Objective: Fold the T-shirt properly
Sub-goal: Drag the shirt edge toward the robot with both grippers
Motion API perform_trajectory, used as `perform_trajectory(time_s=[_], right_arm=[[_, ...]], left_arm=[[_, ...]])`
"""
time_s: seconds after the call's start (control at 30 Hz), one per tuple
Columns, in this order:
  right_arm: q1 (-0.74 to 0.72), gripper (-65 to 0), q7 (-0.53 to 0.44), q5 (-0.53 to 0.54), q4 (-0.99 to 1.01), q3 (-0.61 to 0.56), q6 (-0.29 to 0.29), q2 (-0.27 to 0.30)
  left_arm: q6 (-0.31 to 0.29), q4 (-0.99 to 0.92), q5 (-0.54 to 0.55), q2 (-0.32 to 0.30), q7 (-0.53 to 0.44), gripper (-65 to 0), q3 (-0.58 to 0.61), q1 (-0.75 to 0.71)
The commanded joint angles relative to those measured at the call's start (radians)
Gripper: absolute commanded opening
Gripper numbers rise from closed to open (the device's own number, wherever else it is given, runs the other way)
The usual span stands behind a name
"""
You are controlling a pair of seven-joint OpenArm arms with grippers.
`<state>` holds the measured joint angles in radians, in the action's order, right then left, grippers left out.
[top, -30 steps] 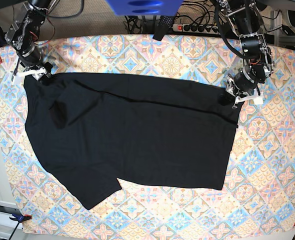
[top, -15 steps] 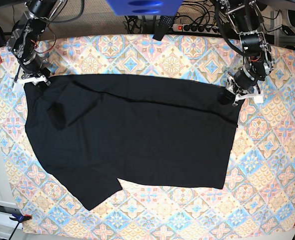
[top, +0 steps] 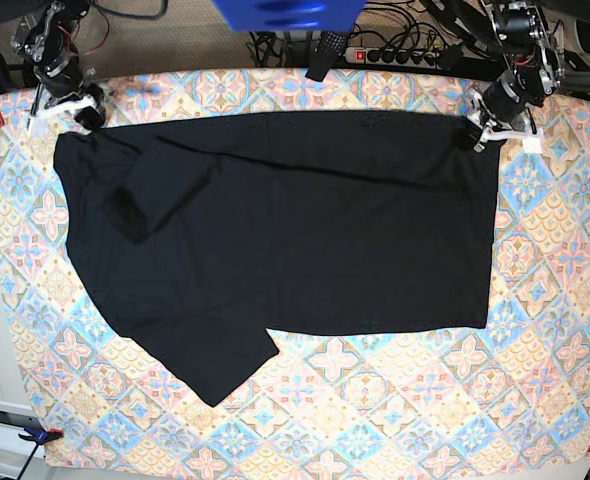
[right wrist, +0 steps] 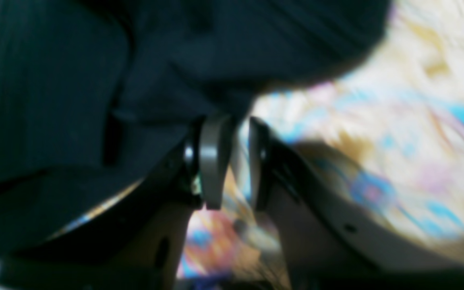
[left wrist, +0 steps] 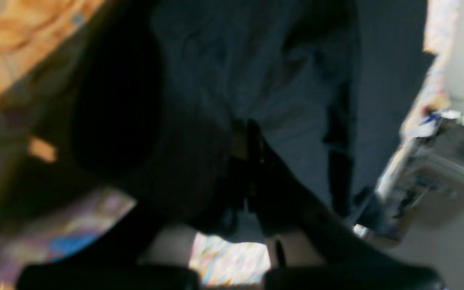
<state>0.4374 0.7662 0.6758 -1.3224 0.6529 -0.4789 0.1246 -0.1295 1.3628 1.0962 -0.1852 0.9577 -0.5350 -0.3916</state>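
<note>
One far corner of the T-shirt (top: 285,220) is pinched: left gripper clenched on cloth, right gripper part open at the cloth's edge. With both clenched, I'd pull evenly, keeping that edge taut.

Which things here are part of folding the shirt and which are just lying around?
Part of the job: T-shirt; left gripper and right gripper, each at a far corner.
Just there: patterned tablecloth; power strip; blue object.
</note>
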Motion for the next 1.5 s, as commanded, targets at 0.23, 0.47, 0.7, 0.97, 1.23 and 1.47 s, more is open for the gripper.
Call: perform_trajectory(time_s=[0.23,0.47,0.7,0.97,1.23,1.47], right_arm=[[0.12,-53.1,0.039,-0.055,-0.191,0.005,0.035,0.008],[0.114,-40.4,0.039,-0.055,-0.197,0.005,0.035,0.01],[0.045,-33.4,0.042,-0.055,-0.188,0.005,0.035,0.011],[-0.042,-33.1,0.144,-0.055,-0.19,0.025,0.035,0.011],[-0.07,-33.1,0.144,-0.057,-0.151,0.018,0.035,0.011],[-0.07,-33.0,0.144,-0.057,-0.062,0.017,0.035,0.011]], left_arm=[[0.006,0.06,-0.009,-0.015,0.005,-64.9,-0.037,-0.076],[0.006,0.06,-0.009,-0.017,0.005,-64.9,-0.037,-0.066],[0.006,0.06,-0.011,-0.017,0.005,-64.9,-0.037,-0.065],[0.006,0.06,-0.011,-0.017,0.005,-64.9,-0.037,-0.065],[0.006,0.06,-0.011,-0.015,0.005,-64.9,-0.037,-0.065],[0.006,0.06,-0.011,-0.013,0.005,-64.9,-0.035,-0.054]])
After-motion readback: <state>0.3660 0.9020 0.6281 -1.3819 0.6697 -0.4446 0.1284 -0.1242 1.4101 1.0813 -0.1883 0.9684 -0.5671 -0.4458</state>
